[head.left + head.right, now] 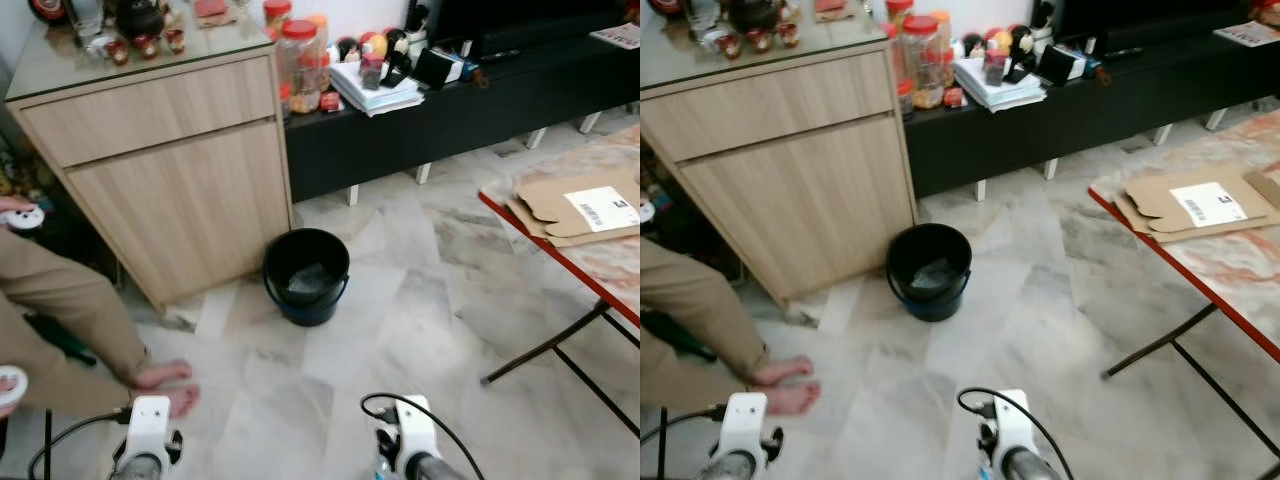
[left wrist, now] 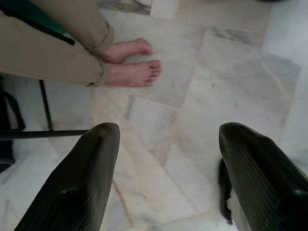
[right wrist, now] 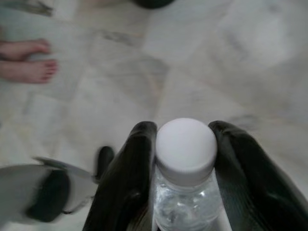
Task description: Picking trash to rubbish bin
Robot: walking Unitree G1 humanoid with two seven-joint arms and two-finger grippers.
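Right gripper (image 3: 185, 166) clamped on a clear bottle (image 3: 186, 159), white cap up, high over the marble floor (image 1: 400, 330). Left gripper (image 2: 166, 168) spread apart, nothing in it. Black bin (image 1: 306, 275) sits ahead at the cabinet's (image 1: 170, 170) front corner, bare floor between. A person's bare feet (image 1: 165, 385) left of that lane. Red-edged table (image 1: 590, 270) to the right, flattened cardboard (image 1: 580, 205) on its near edge.

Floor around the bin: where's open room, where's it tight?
Open marble floor lies between the black bin and the folding table. Tight at the bin's left: wooden cabinet and a person's feet. The right end effector grips a bottle.
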